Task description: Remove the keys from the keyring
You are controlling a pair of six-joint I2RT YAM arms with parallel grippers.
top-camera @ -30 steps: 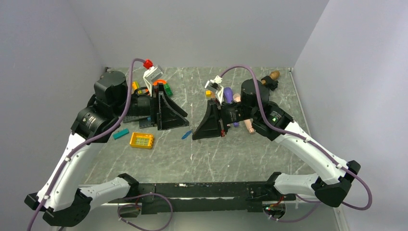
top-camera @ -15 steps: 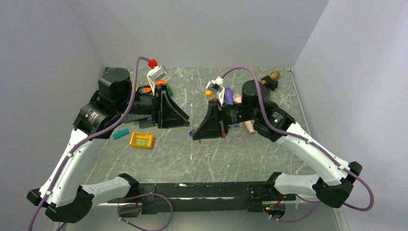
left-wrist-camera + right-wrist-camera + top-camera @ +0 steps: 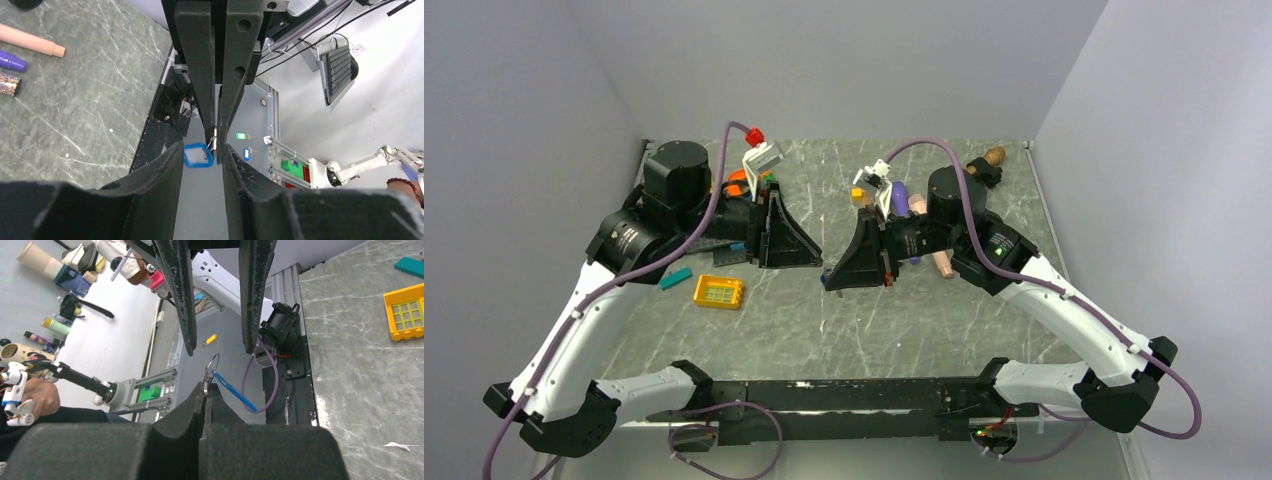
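Note:
The keyring is a thin wire ring carrying a bright-blue tag, which the right wrist view shows edge-on. My right gripper is shut on the ring's metal part and holds it above the table's middle. My left gripper is part open. Its fingers straddle the ring and the right gripper's tips. In the top view the left gripper meets the right one tip to tip. I cannot make out a separate key.
A yellow window brick and a teal bar lie left of centre. Coloured bricks sit behind the left arm. A purple marker and a peach stick lie by the right arm.
My left gripper has closed partway, and its fingers are still at the right gripper's tips. The right gripper has stayed shut and almost still. The blue tag is now mostly hidden from above.

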